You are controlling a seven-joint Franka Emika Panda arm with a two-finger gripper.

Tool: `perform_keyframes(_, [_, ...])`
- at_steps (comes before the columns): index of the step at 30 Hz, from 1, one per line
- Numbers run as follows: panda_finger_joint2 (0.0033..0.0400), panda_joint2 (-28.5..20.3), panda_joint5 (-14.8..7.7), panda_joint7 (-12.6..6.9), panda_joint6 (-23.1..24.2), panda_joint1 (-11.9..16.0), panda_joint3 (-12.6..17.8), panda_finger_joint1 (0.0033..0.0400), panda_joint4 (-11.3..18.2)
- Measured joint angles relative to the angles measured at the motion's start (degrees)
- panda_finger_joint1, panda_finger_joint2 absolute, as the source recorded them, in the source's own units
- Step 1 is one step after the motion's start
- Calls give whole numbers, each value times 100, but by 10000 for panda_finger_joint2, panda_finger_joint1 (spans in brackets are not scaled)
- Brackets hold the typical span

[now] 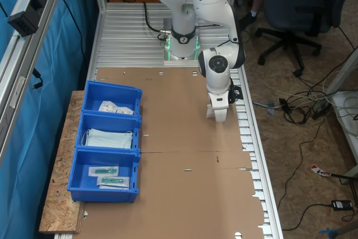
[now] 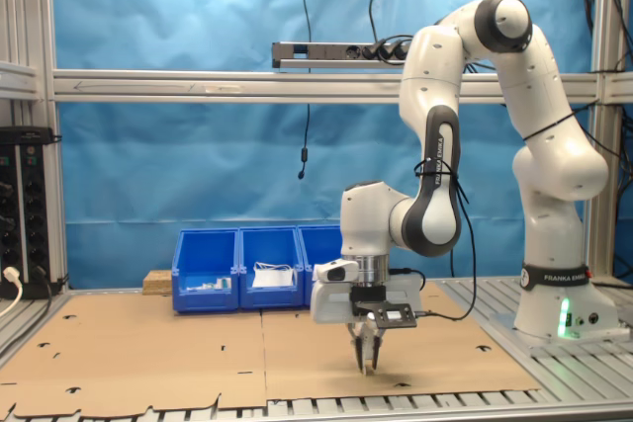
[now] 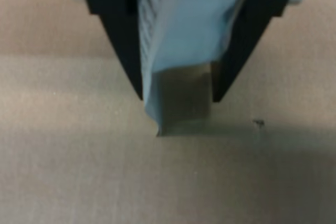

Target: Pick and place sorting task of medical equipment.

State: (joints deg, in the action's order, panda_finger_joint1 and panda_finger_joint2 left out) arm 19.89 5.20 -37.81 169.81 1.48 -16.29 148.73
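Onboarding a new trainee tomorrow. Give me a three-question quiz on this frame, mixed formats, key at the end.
1. True or false: the gripper is shut on a white packet.
2. What lies in the middle blue bin? A) face masks B) scissors C) bottles
3. Fill in: the gripper hangs low over the brown ______ sheet.

Key: 1 false; 2 A; 3 cardboard
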Motion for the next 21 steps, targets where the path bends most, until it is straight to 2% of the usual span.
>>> perform_keyframes(2, [178, 0, 0, 0, 0, 0, 0, 178, -2])
perform_keyframes(3, [78, 0, 0, 0, 0, 0, 0, 78, -4])
perform_keyframes(8, [78, -1, 0, 0, 0, 0, 0, 78, -7])
perform_keyframes(9, [54, -2, 0, 0, 0, 0, 0, 54, -7])
perform_keyframes(16, [54, -76, 0, 0, 0, 0, 0, 54, -6])
perform_keyframes(21, [54, -318, 0, 0, -1, 0, 11, 54, -4])
